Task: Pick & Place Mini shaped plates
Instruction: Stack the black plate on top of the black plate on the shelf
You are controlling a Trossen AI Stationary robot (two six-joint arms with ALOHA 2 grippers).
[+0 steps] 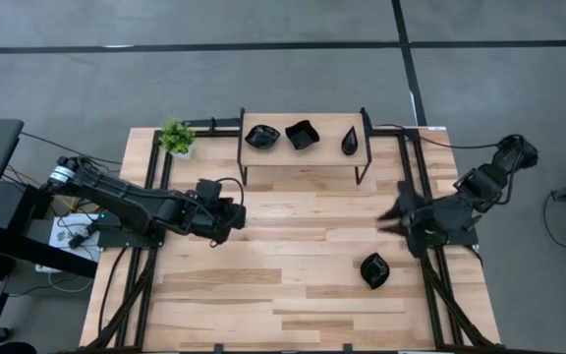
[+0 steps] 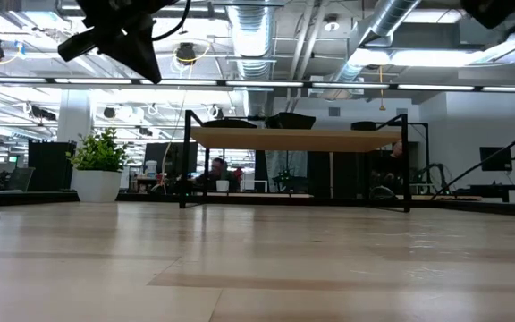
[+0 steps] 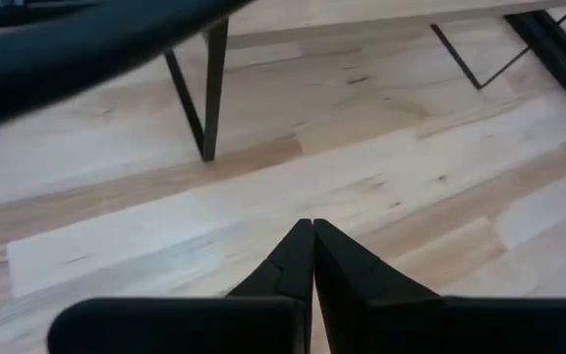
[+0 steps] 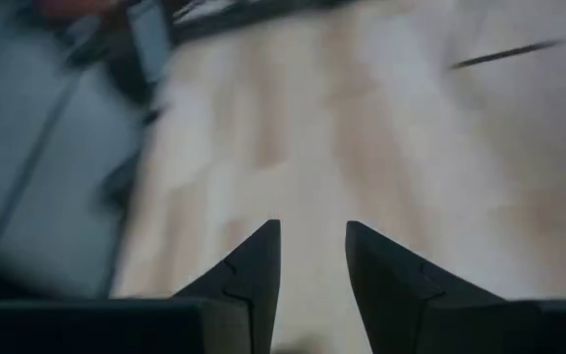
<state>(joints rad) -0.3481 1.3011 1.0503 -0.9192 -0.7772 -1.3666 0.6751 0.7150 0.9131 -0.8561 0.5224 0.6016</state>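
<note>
We see a wooden worktop (image 1: pixel 293 275) with a small raised shelf (image 1: pixel 303 157) at its far side. On the shelf stand three of the mini shaped plates, side by side and apart from one another: a wavy-edged dish (image 1: pixel 261 137) on the left, a squarish dish (image 1: pixel 302 135) in the middle, and a teardrop dish (image 1: pixel 350 142) on the right. We cannot make out anything lying in any of them. A fourth black dish (image 1: pixel 374 270) sits alone on the worktop, right of the middle and towards us, empty as far as we can tell. A small potted plant (image 1: pixel 176 137) stands at the far left corner, just left of the shelf.

The left claw (image 1: pixel 236 218) hangs over the left middle of the worktop, its fingers (image 3: pixel 337 265) pressed together on nothing. The right claw (image 1: pixel 386 218) hovers above the right side, farther back than the lone dish and apart from it; its fingers (image 4: pixel 254 261) stand parted with bare wood between them, holding nothing
</note>
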